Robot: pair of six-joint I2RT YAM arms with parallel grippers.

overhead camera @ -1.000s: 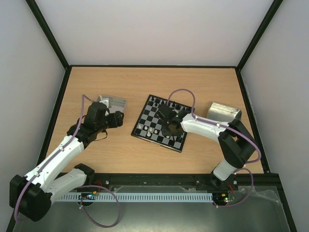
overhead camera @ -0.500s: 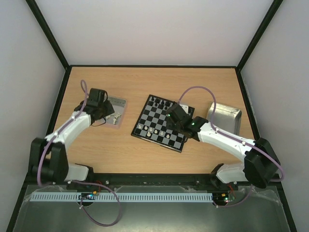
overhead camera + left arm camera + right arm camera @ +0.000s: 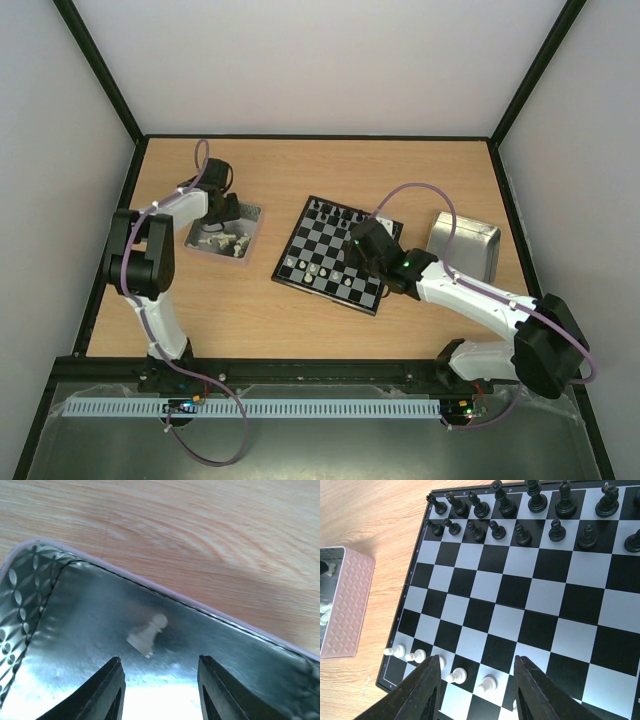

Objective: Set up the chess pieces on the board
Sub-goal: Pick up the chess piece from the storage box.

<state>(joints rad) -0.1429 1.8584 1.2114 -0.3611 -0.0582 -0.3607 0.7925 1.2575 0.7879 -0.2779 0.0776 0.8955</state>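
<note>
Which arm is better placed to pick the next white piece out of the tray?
Left. The left gripper hangs over the tray, jaws apart, a white pawn lying just ahead of them. The right gripper is over the board, empty.

Board (image 3: 540,605) holds black ranks (image 3: 522,532) (few white pawns (image 3: 456,676)).

1. You are looking at a robotics lab test cell, not a home or a shop
2. Plain white panel walls (image 3: 320,60) held by black frame struts (image 3: 100,70) box in your light wood-grain tabletop (image 3: 320,170) on three sides
3. Your two white-and-black jointed robot arms, the left arm (image 3: 150,262) and the right arm (image 3: 470,295), stand on a black mounting rail (image 3: 320,371) at the near edge
4. Loose purple cables (image 3: 415,186) loop off both arms, and a white slotted cable duct (image 3: 300,408) runs along the front above a grey metal sheet (image 3: 330,452)
</note>
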